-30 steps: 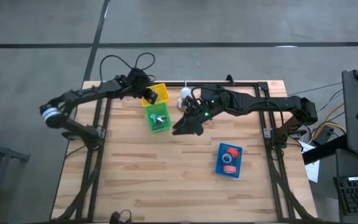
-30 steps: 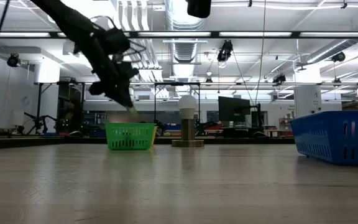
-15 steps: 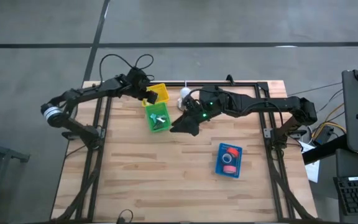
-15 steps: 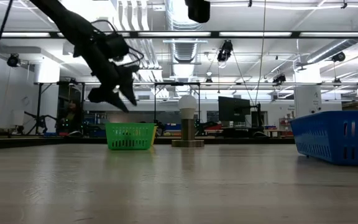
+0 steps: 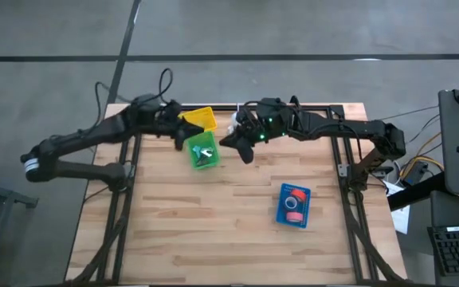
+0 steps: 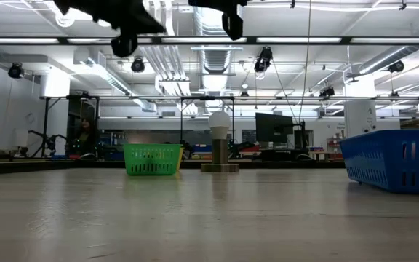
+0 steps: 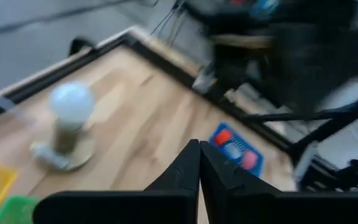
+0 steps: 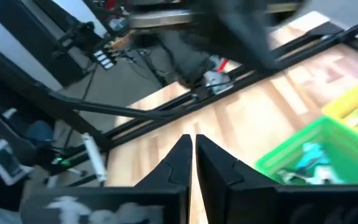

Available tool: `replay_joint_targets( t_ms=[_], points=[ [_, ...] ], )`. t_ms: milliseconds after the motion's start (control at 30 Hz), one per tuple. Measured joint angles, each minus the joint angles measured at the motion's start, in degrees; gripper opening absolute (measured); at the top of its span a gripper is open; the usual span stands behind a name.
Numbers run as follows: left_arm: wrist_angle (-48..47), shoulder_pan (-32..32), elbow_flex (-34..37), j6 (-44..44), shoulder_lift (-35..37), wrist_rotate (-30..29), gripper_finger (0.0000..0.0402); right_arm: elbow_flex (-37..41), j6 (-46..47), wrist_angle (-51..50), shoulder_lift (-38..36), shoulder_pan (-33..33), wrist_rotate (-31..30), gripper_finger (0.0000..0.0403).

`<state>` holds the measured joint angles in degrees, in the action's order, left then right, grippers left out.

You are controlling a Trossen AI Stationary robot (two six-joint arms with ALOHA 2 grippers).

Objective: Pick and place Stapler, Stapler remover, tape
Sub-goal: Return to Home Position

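Note:
Both grippers hang shut, with nothing between their fingers, high above the table's far half. My left gripper is at the left edge of the green tray, and my right gripper is just right of that tray. Small pale and teal items lie in the green tray. Behind it stands a yellow tray. The tape rolls, red and blue, lie in the blue tray at the near right. I cannot tell which items are the stapler and the stapler remover.
A white bulb on a round stand stands at the far edge between the two arms. A black frame runs along the table's far and side edges. Bare wood fills the near half.
My left gripper has come up; in the low view it has climbed from just above the green tray to the top of the picture. My right gripper has moved a little toward the far edge.

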<state>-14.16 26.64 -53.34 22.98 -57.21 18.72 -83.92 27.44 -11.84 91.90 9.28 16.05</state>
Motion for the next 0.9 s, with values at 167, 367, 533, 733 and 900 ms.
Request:
replay_joint_targets(
  t_ms=[167,367,533,733,900],
  points=[
    [1.1,-9.9,0.0,0.7,6.3,-9.4,0.0012,0.5,-5.8,0.4,-0.3,0.2,-1.1,0.0010],
    [-0.8,-15.7,0.2,-0.2,13.1,-13.1,0.0004,0.5,-9.4,0.5,-2.9,0.0,-5.6,0.0008],
    [-8.8,-16.2,0.5,1.4,19.7,-17.0,0.0010,0.7,-9.8,-3.3,-6.3,0.2,-8.6,0.0008],
    [-10.5,-16.2,4.0,0.8,27.5,-19.8,0.0008,5.4,-9.6,-5.5,-12.3,0.3,-8.8,0.0008],
    [-13.0,-16.2,9.4,2.2,32.0,-19.8,0.0004,15.0,-5.5,-7.3,-21.7,0.1,-15.0,0.0008]
  ],
)
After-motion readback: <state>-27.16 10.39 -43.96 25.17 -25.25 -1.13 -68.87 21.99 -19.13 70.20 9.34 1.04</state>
